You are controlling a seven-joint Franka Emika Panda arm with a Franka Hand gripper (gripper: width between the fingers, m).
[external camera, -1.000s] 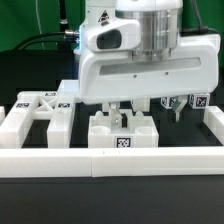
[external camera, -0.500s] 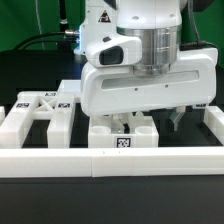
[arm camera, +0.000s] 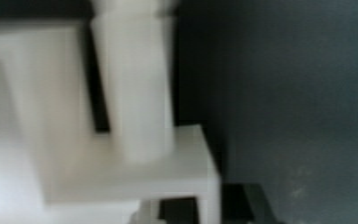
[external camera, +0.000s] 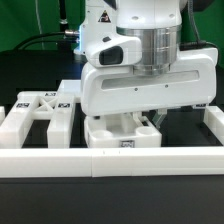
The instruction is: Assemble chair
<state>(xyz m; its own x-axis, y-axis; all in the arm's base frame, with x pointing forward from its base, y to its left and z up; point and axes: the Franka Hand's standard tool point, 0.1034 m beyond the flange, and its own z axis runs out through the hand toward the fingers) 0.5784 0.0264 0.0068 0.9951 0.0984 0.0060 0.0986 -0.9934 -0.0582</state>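
My gripper (external camera: 130, 119) is sunk into the chair block (external camera: 122, 142) right beneath me; it is closing on it. Another chair piece (external camera: 40, 108) lies beside me, on the exterior view's left. A white rail (external camera: 60, 162) runs just in front.

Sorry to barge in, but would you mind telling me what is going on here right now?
The robot arm is partway through building a chair. Its tool sits low over a blocky white chair part in the middle, just behind the front rail. The tool is closing on that part. More tagged parts lie at the exterior view's left, untouched.
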